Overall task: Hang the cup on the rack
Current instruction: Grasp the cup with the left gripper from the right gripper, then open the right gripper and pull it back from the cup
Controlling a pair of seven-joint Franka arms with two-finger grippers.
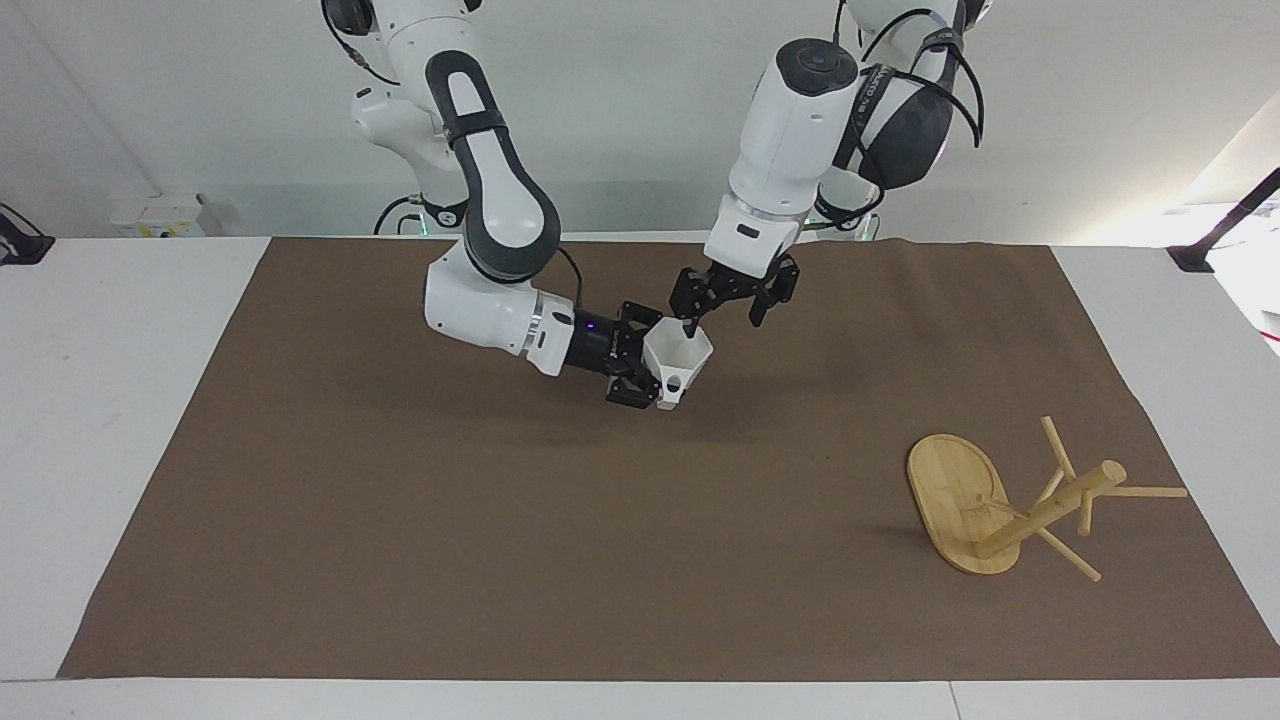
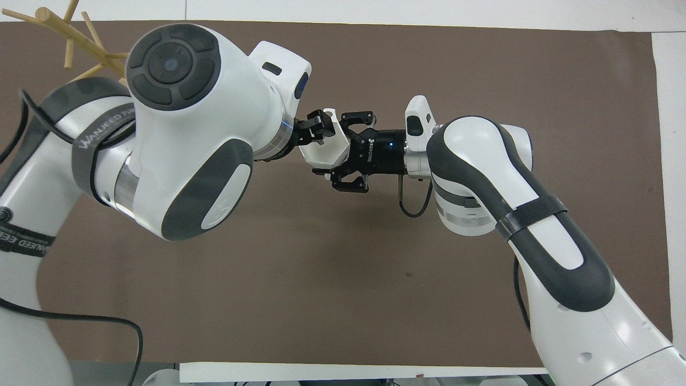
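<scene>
The cup (image 1: 679,362) (image 2: 323,148) hangs in the air over the middle of the brown mat (image 1: 500,520) (image 2: 321,279), tipped on its side, its small handle toward the mat. The right gripper (image 1: 640,368) (image 2: 343,161) pinches it from its base end — jaws closed on the cup's walls. The left gripper (image 1: 722,300) (image 2: 316,126) sits at the cup's rim, at about one o'clock from it in the facing view, jaws spread, one finger dipping at the rim. The rack (image 1: 1010,505) (image 2: 69,32) lies toppled toward the left arm's end — base on edge.
</scene>
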